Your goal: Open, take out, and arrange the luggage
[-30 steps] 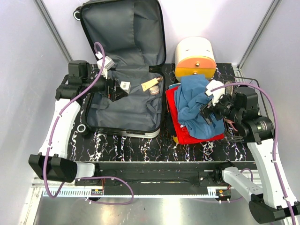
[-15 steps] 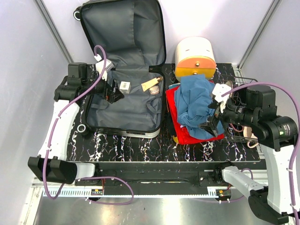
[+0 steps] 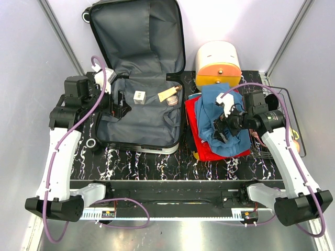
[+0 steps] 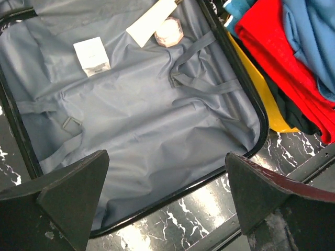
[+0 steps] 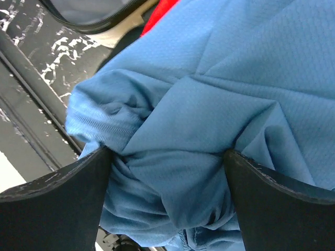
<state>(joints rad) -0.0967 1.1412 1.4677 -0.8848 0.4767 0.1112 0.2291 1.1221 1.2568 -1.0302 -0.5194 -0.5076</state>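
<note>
The luggage [image 3: 137,112] lies open on the table, its lid [image 3: 137,36] leaning on the back wall and its grey lining showing. Inside are a small white box [image 3: 139,97], a cream tube [image 3: 167,94] and a pink jar [image 3: 173,101]. My left gripper [image 3: 118,104] is open and empty above the left part of the luggage base [image 4: 157,115]. My right gripper [image 3: 222,128] is open and pressed down on a crumpled blue garment [image 3: 219,112]. A fold of that blue garment [image 5: 178,157] sits between its fingers [image 5: 68,198].
The blue garment lies on red clothes [image 3: 201,138] stacked on black and yellow ones [image 3: 196,155]. A white-and-orange drawer box [image 3: 218,64] stands behind them. A wire basket [image 3: 285,107] is at the right edge. Walls close in on both sides.
My right gripper has moved down onto the blue garment. My left arm has drawn back a little to the left over the luggage.
</note>
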